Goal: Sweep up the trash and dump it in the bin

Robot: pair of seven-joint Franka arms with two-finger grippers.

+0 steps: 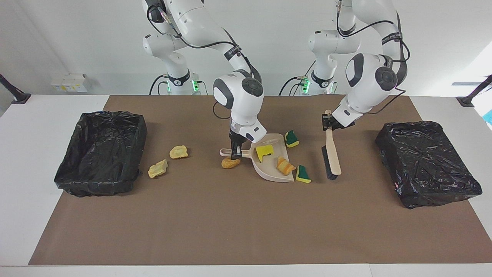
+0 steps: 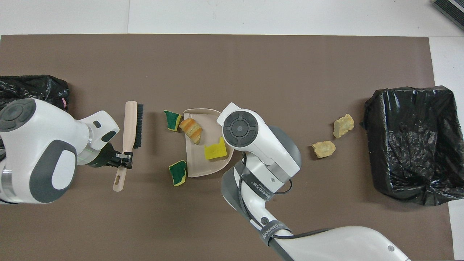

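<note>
On the brown mat (image 1: 246, 223) at mid-table, my right gripper (image 1: 235, 151) is clamped on the handle of the dustpan (image 1: 273, 171), which rests flat, while my left gripper (image 1: 327, 122) is closed around the handle of the brush (image 1: 331, 152), its bristle head pointing away from my bases. By my reckoning the job is partly done: a yellow sponge piece (image 1: 264, 152) and an orange-striped piece (image 1: 285, 166) already lie in the pan. Two green-and-yellow blocks (image 1: 292, 139) sit just beside the pan's open edge, one nearer to me than the other (image 1: 303, 174), so they look next for the brush. A tan-orange lump (image 1: 230, 163) lies right by the pan's handle, and two pale yellow lumps (image 1: 178, 152) (image 1: 158, 168) rest between the pan and the bin (image 1: 100, 152) at the right arm's end (nothing shows in that bin yet). A second black-lined bin (image 1: 426, 161) stands at the left arm's end. Under the mat is a white table (image 1: 23, 161), with a plain white wall (image 1: 77, 38) past my bases.
</note>
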